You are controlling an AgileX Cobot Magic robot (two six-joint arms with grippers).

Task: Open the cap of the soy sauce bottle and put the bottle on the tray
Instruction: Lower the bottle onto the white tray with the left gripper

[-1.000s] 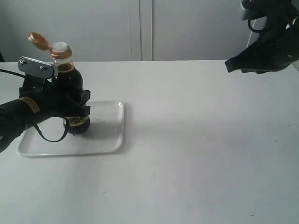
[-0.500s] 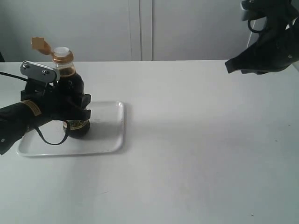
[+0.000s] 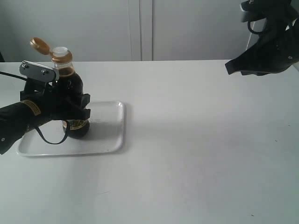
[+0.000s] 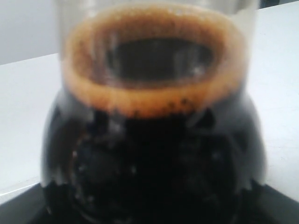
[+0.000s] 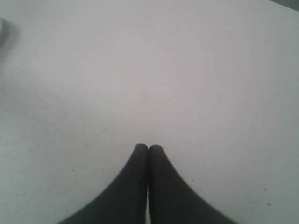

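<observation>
The soy sauce bottle [image 3: 71, 86] stands upright on the white tray [image 3: 108, 134] at the left of the exterior view. Its orange-brown cap [image 3: 39, 44] is flipped back on its hinge, baring the white spout [image 3: 60, 50]. My left gripper [image 3: 77, 106] is shut round the bottle's belly from the left. The left wrist view is filled by the bottle [image 4: 154, 93], dark liquid under a ring of brown foam. My right gripper [image 3: 231, 66] hangs high at the far right, shut and holding nothing; its fingertips [image 5: 149, 148] meet above bare table.
The white table [image 3: 196, 140] stretches to the right of the tray. A pale wall with a vertical seam [image 3: 145, 28] stands behind the table's far edge.
My left gripper has barely moved, shut round the bottle on the tray, over the last second. The cap stays flipped open. The right arm has not moved.
</observation>
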